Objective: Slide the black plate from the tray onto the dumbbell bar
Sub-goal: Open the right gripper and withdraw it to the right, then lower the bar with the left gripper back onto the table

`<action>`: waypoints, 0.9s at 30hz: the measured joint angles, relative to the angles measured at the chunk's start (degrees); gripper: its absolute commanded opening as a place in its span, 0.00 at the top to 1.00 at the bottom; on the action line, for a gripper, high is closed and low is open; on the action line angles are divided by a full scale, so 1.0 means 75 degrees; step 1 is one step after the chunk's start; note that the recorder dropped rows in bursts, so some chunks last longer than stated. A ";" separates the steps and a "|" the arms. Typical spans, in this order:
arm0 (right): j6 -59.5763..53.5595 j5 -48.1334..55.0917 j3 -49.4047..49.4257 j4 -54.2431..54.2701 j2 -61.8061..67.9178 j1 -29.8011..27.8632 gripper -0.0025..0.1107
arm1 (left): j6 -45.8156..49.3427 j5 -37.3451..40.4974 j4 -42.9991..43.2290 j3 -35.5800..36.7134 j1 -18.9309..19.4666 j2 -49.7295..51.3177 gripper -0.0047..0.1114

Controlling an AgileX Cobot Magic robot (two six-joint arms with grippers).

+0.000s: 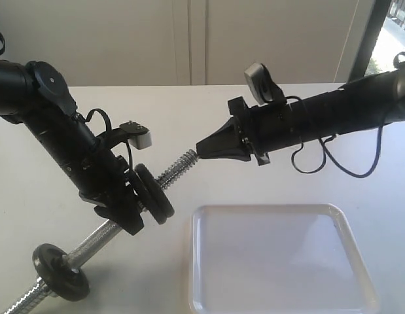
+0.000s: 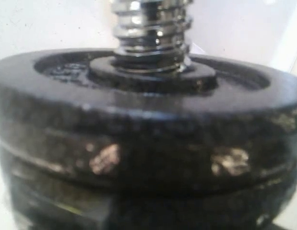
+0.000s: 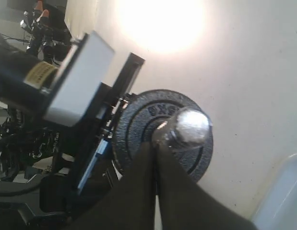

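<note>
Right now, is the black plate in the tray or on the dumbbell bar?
On the bar. The tray holds nothing; the dumbbell bar passes through the black plate.

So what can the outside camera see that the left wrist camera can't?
Only the outside camera shows the white tray, the shut right gripper by the bar's threaded tip, and a lone disc near the bar's other end. Only the left wrist camera shows pale chipped spots on a disc's edge. Both show the two stacked black discs on the dumbbell bar.
</note>
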 measured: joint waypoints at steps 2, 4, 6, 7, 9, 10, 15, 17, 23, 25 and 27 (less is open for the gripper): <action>-0.0111 0.0000 0.0072 0.0012 -0.0312 -0.0045 0.98 | 0.0000 0.0000 0.0000 0.0000 0.0000 0.0000 0.96; -0.0231 0.0000 0.0215 0.0012 -0.0667 -0.0113 0.98 | 0.0000 0.0000 0.0000 0.0000 0.0000 0.0000 0.96; -0.0308 0.0000 0.0340 -0.0002 -0.1041 -0.0173 0.98 | 0.0000 0.0000 0.0000 0.0000 0.0000 0.0000 0.96; -0.0342 -0.0031 0.0451 -0.0078 -0.1340 -0.0183 0.98 | 0.0000 0.0000 0.0000 0.0000 0.0000 0.0000 0.96; -0.0374 -0.0279 0.0660 -0.0255 -0.1788 -0.0201 0.98 | 0.0000 0.0000 0.0000 0.0000 0.0000 0.0000 0.96; -0.0393 -0.0469 0.0801 -0.0434 -0.2166 -0.0201 0.98 | -0.0013 0.0000 0.0000 0.0000 0.0000 0.0000 0.96; -0.0433 -0.1558 0.1731 -0.1062 -0.3863 -0.0201 0.98 | -0.0060 -0.0123 0.0000 0.0061 0.0000 0.0000 0.96; -0.0433 -0.1976 0.2132 -0.1198 -0.4717 -0.0201 0.98 | -0.0093 -0.0314 -0.0082 0.0152 0.0000 0.0000 0.96; -0.0289 -0.2731 0.3208 -0.1551 -0.6750 -0.0201 0.98 | -0.0193 -0.1232 -0.0403 0.0523 0.0000 0.0000 0.96; -0.0209 -0.2761 0.3495 -0.1608 -0.7252 -0.0201 0.98 | -0.0206 -0.1499 -0.0416 0.0632 0.0000 0.0000 0.96; -0.0160 -0.2761 0.3710 -0.1636 -0.7620 -0.0201 0.98 | -0.0206 -0.1740 -0.0416 0.0725 0.0000 0.0000 0.96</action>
